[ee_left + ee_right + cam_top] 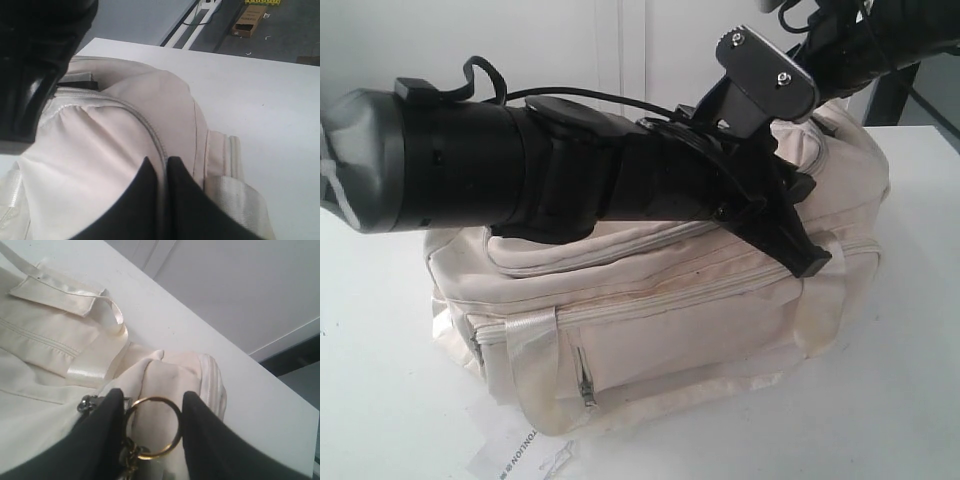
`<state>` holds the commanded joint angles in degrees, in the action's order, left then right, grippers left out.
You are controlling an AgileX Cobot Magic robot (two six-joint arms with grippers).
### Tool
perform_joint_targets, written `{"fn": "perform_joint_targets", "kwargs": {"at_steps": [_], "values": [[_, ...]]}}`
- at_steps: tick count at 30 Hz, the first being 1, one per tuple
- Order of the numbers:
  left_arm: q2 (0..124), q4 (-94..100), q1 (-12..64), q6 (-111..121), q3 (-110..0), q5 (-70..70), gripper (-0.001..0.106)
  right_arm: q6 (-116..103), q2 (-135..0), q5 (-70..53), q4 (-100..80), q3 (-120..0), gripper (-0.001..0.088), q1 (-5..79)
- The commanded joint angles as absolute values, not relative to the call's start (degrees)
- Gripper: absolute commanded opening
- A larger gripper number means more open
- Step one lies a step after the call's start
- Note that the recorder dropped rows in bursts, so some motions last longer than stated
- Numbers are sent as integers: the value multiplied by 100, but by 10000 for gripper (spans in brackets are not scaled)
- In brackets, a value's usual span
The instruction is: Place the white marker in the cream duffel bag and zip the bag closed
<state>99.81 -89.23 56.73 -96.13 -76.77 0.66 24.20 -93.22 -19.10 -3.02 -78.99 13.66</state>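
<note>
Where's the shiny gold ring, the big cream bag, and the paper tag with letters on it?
gold ring (152,398), right wrist view, top of its rim.
cream duffel bag (700,330), exterior view, front side panel.
paper tag (520,452), exterior view, its printed middle.

The cream duffel bag (700,300) is sitting on a white counter (900,400); a gold ring (178,435) is gleaming in the black right claw (152,395).
</note>
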Motion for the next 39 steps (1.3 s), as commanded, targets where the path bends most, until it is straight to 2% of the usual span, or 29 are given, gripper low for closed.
{"fn": "perform_joint_targets", "kwargs": {"at_steps": [30, 39], "values": [[9981, -8923, 5673, -9613, -7677, 109, 0, 2312, -9953, -437, -280, -7949, 0, 1366], [9981, -8934, 5673, -9573, -7677, 56, 0, 2222, -9941, -503, -280, -7949, 1, 1366]]}}
